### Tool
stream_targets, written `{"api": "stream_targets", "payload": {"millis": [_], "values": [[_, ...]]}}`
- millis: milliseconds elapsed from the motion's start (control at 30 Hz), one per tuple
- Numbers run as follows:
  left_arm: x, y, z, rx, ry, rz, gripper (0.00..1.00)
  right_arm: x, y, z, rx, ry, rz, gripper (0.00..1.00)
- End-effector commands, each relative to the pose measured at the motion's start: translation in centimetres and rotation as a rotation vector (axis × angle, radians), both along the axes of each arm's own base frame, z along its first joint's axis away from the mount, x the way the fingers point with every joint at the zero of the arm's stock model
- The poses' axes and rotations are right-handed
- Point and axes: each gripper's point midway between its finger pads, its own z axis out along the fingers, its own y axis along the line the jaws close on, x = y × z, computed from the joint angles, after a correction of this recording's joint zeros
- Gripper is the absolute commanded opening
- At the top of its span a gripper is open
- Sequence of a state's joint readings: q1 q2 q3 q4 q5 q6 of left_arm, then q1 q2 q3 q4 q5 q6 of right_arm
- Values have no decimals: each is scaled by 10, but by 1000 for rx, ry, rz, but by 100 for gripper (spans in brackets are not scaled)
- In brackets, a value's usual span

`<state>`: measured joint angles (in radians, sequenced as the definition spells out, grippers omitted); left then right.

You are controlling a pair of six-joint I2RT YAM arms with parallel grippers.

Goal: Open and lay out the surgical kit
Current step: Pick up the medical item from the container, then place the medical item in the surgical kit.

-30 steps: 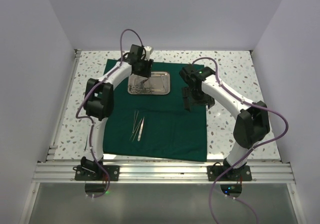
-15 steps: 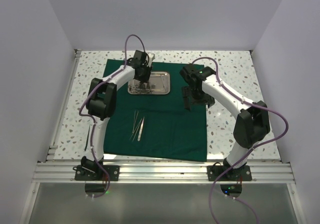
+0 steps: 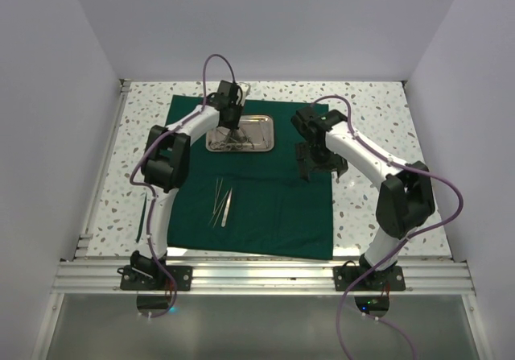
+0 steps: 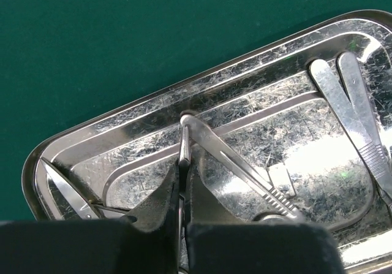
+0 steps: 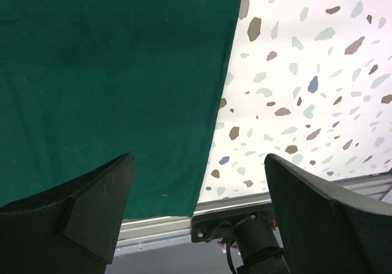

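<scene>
The dark green cloth (image 3: 273, 203) lies spread flat on the table. Toward its far edge stands the shiny steel tray (image 3: 256, 134) (image 4: 122, 124). My left gripper (image 3: 231, 130) (image 4: 184, 165) reaches down into the tray, shut on a slim silver instrument (image 4: 184, 144) that stands up between its fingertips. A scalpel-like handle (image 4: 239, 163) slants away from the same spot, and tweezers (image 4: 355, 117) rest at the tray's right end. Three slim instruments (image 3: 222, 202) lie on the cloth nearer the arms. My right gripper (image 3: 315, 163) (image 5: 199, 163) hangs open over the cloth's right edge, holding nothing.
Speckled tabletop (image 5: 306, 72) shows to the right of the cloth (image 5: 110, 72). The aluminium rail (image 3: 265, 275) and the right arm's base (image 5: 245, 240) run along the near edge. White walls close in the left, right and far sides.
My left gripper has come down into the tray and closed on the slim instrument. The right gripper has shifted only slightly and stays open.
</scene>
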<state>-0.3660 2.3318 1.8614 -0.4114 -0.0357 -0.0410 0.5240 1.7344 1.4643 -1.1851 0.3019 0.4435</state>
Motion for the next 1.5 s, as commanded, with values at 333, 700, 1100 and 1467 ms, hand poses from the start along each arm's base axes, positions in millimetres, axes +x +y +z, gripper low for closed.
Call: {"api": "stream_targets", "payload": {"millis": [333, 700, 1100, 1467], "values": [[24, -3, 108, -105, -126, 123, 0, 5, 5, 31, 99, -119, -29, 92], [-94, -72, 158, -291, -22, 221, 0, -7, -8, 75, 170, -286, -72, 94], [-281, -174, 46, -326, 238, 179, 0, -47, -33, 74, 193, -344, -155, 98], [-268, -187, 75, -324, 148, 156, 61, -71, -43, 49, 189, -301, -154, 98]]}}
